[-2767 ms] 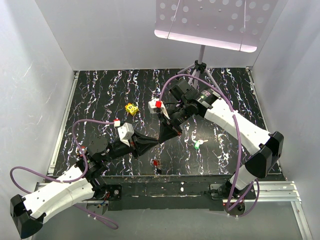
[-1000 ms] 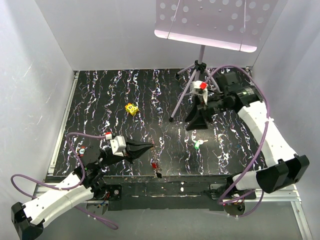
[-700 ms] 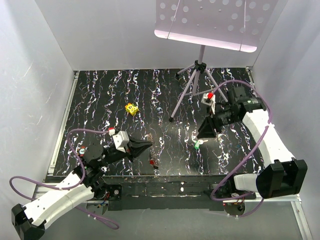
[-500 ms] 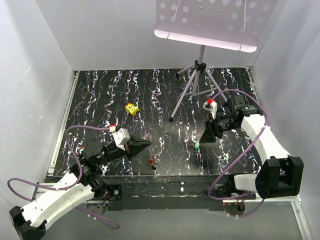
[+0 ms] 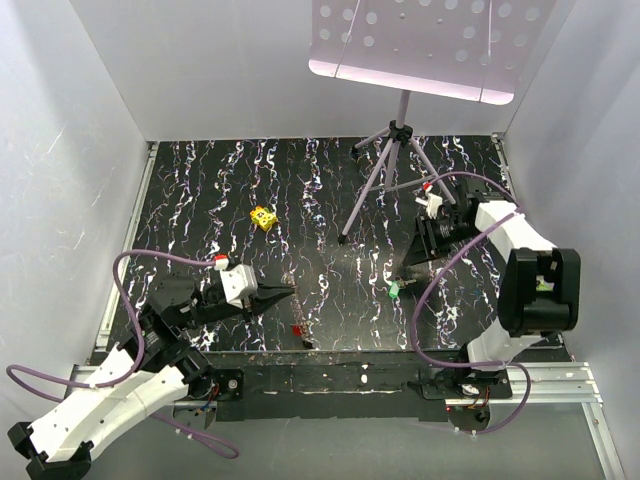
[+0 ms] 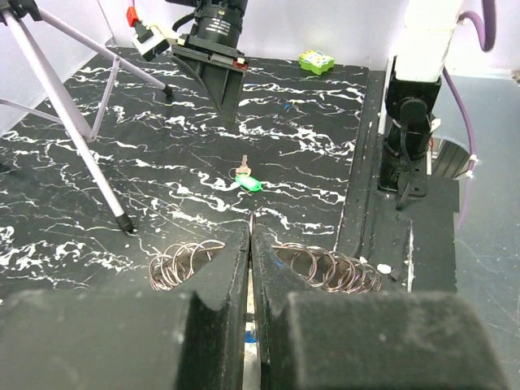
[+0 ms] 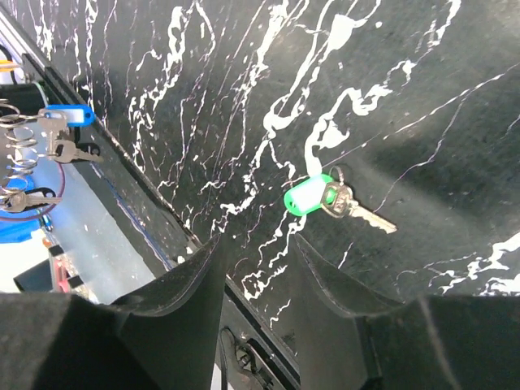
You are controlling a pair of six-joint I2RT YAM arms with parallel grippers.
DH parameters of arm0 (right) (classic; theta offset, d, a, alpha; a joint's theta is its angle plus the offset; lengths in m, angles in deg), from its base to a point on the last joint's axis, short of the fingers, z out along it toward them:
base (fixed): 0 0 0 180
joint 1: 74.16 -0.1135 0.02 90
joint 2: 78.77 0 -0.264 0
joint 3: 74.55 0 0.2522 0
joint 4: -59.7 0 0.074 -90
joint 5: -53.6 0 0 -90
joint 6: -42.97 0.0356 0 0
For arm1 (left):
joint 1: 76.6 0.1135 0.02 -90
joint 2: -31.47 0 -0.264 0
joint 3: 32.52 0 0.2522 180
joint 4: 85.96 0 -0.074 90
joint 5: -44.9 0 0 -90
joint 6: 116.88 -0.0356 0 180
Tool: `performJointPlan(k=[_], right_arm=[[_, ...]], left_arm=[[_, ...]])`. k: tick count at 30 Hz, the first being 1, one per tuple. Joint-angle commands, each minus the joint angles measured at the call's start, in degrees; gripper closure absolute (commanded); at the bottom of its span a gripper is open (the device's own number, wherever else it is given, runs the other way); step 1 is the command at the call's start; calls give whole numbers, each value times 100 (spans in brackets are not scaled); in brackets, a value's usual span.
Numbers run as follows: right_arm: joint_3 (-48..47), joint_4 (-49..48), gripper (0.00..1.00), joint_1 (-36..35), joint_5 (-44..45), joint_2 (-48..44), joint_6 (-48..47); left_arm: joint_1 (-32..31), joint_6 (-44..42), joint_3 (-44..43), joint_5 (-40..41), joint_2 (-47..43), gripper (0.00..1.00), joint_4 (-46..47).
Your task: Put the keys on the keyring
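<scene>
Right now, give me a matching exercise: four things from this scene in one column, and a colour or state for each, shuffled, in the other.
Things:
1. left gripper
2. right gripper
3. key tag
4. block

Colour or state:
a. yellow
b. open
c. green
d. shut

Pairs: 1-d, 2-b, 3-c, 4-a

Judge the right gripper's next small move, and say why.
Probably lower the right gripper onto the green key. Its jaws are open, the key lies flat and untouched on the table just ahead of them, and the left gripper is shut on the keyring.
</scene>
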Motion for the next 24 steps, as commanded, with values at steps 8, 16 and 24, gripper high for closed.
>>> performJointPlan(k=[8,16,24], right_arm=[[-588,-40,56,29,244,1024,865],[474,-1831,53,-6,340,-108,1666],[1627,-3310,48,-7,693,-760,3142]], left_arm=[[45,-649,29,282,-91,100,-501],[238,-685,12,98,32,100,-528],[440,-667,3,-122,225,100,-501]])
